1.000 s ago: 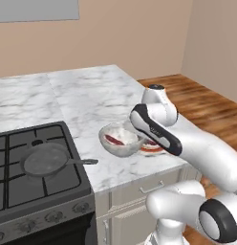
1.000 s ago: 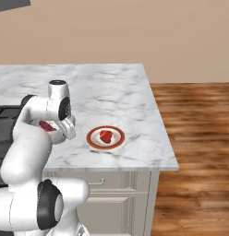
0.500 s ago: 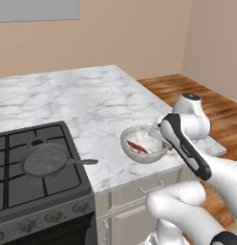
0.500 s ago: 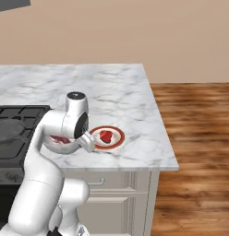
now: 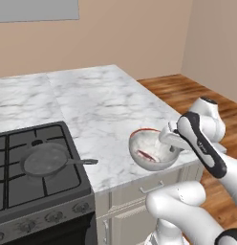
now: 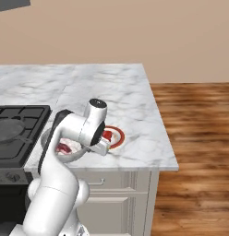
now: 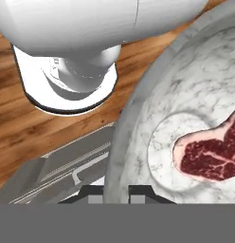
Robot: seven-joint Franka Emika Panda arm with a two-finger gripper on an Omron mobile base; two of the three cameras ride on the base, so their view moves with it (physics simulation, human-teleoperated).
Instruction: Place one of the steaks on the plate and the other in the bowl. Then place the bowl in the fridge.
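Bowl [image 5: 153, 152] with marbled steak [image 7: 212, 154] was held by its rim in the closed hand [image 7: 117, 193], and should be kept level.

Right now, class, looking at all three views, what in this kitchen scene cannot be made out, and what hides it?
- Plate, right base view: the arm's wrist covers its left part and most of the red steak on it.
- Bowl, right base view: mostly behind the arm.
- Marbled steak, hand view: cut off by the right edge.
- Gripper, hand view: fingertips barely clear the bottom, pinching the bowl's rim.
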